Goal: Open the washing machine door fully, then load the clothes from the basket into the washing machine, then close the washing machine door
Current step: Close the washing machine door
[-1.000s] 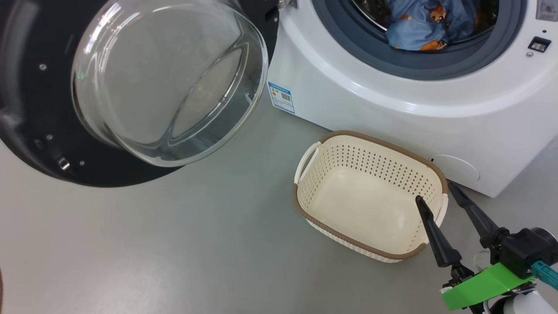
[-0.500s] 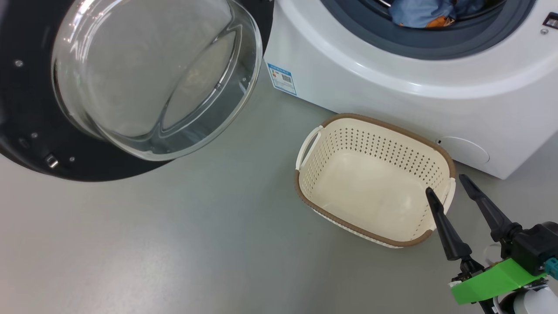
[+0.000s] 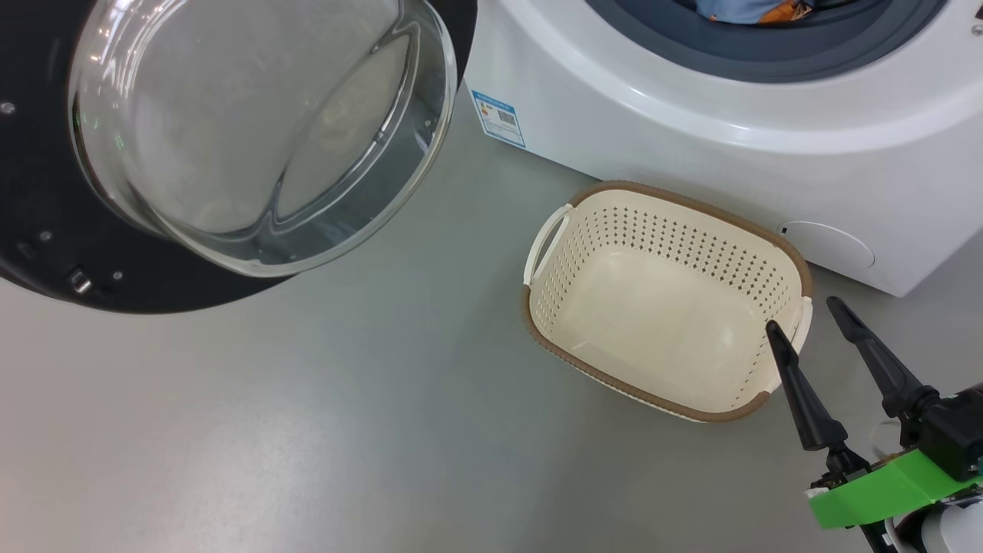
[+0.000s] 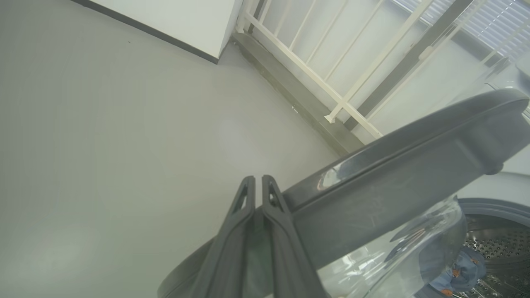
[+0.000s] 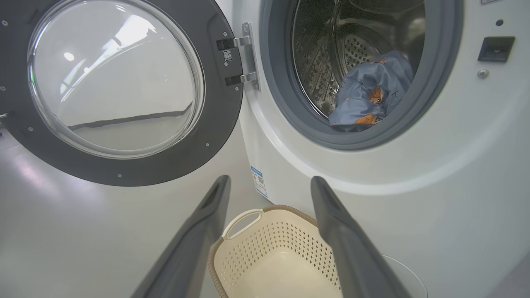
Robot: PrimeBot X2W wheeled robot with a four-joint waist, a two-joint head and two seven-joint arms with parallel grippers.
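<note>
One basket (image 3: 653, 246), perhaps under right claw (image 3: 802, 314)

The smooth grey floor (image 3: 307, 430) stretches bare across the left and near side, and the white washing machine (image 3: 691, 161) stands on it at the far right. The cream basket (image 3: 691, 253) sits upright on the floor just in front of the machine.
</note>
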